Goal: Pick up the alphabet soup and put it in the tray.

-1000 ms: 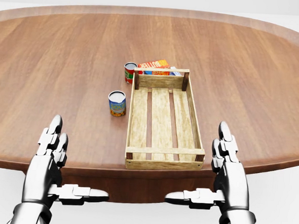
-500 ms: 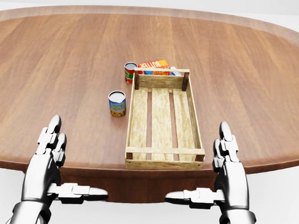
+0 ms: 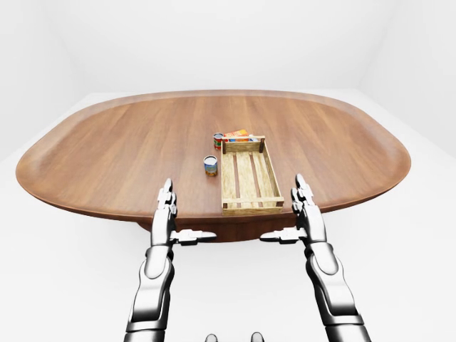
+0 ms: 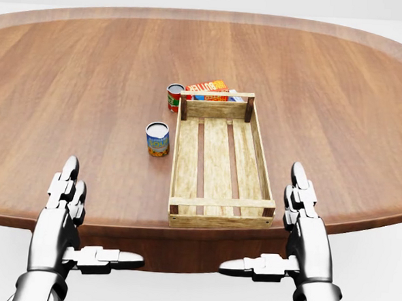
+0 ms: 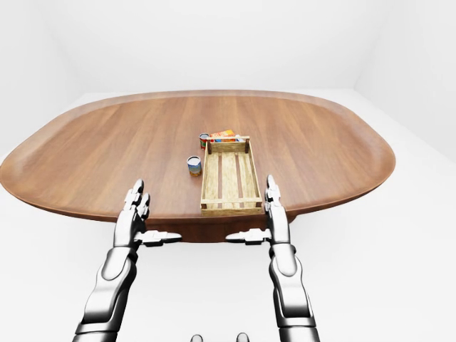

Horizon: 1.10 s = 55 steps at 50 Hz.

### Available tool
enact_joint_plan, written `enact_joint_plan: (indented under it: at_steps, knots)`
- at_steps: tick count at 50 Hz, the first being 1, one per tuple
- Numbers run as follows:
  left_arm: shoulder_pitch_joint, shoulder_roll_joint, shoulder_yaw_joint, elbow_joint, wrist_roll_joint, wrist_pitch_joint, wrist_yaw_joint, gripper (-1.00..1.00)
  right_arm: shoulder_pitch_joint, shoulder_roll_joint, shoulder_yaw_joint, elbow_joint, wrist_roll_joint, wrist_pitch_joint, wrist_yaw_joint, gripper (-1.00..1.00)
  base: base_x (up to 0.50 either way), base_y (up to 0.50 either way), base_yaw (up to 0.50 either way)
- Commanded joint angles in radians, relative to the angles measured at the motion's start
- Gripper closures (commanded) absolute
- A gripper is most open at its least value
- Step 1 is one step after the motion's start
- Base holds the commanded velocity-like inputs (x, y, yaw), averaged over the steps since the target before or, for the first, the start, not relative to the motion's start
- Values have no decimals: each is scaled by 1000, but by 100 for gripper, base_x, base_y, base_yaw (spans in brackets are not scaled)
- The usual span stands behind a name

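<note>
Both your robot hands have shifted slightly toward the left of the head view since a moment ago; nothing else has moved. The left robot hand (image 4: 66, 214) and right robot hand (image 4: 299, 225) hover at the near table (image 4: 69, 81) edge, fingers spread, thumbs pointing inward, holding nothing. The tray (image 4: 221, 162) lies empty between them. The soup (image 4: 158, 139) stands just left of it; a red can (image 4: 174, 97) and a box (image 4: 208, 88) sit at its top end.
</note>
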Motion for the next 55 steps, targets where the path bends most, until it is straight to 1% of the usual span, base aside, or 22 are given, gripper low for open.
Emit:
enact_joint_plan:
  at_steps: [1, 9, 24, 33, 35, 36, 37, 38, 39, 40, 42, 43, 47, 49, 51, 55]
  knots:
    - [0, 0, 0, 18, 11, -16, 11, -100, -2, 0, 1, 16, -2, -24, 5, -100, 0, 0, 0]
    - [1, 0, -2, 23, 15, -23, 10, -100, -1, 0, 1, 16, -2, -26, 4, -100, 0, 0, 0]
    - [3, 0, -3, 26, 22, -26, 10, -100, 4, 1, 2, 11, -3, -24, 4, -100, 0, 0, 0]
    - [3, -1, -3, 23, 24, -22, 11, -100, 4, 1, 0, 8, 1, -21, 5, -100, 0, 0, 0]
    - [3, 0, -5, 21, 32, -16, 13, -100, 7, -1, 2, -4, -5, -16, 3, -100, 0, 0, 0]
    - [4, -1, -6, 16, 32, -9, 13, -100, 9, 0, 0, -16, -3, -5, 2, -100, 0, 0, 0]
    - [4, -2, -8, -49, 30, 43, 14, -100, 13, -2, -1, -78, -10, 31, -4, -100, 0, 0, 0]
    - [6, -3, -10, -96, 27, 43, 11, -100, 18, -2, 0, -123, -12, 55, -4, -100, 0, 0, 0]
    - [8, -3, -13, -160, 29, 43, 10, -100, 22, -2, 3, -183, -17, 90, -4, -100, 0, 0, 0]
    - [8, -3, -15, -251, 36, 43, 15, -100, 25, -6, 10, -265, -39, 101, -5, -100, 0, 0, 0]
    - [6, -5, -15, -367, 26, 43, 6, -100, 28, -5, 16, -370, -58, 101, 3, -100, 0, 0, 0]
    - [4, 0, -19, -464, 40, 43, 9, -100, 27, -6, 23, -470, -74, 101, 9, -100, 0, 0, 0]
    - [-10, 0, -15, -632, 39, 43, 3, -100, 14, 1, 22, -610, -94, 101, 19, -100, 0, 0, 0]
    - [-23, -1, -11, -690, 36, 43, 0, -100, 6, -4, 22, -649, -123, 101, 15, -100, 0, 0, 0]
    - [-30, 0, -13, -726, 37, 43, -4, -100, 1, 1, 16, -672, -108, 101, 24, -100, 0, 0, 0]
    - [-29, -1, -18, -700, 45, 43, -7, -100, 0, 1, 4, -645, -101, 101, 20, -100, 0, 0, 0]
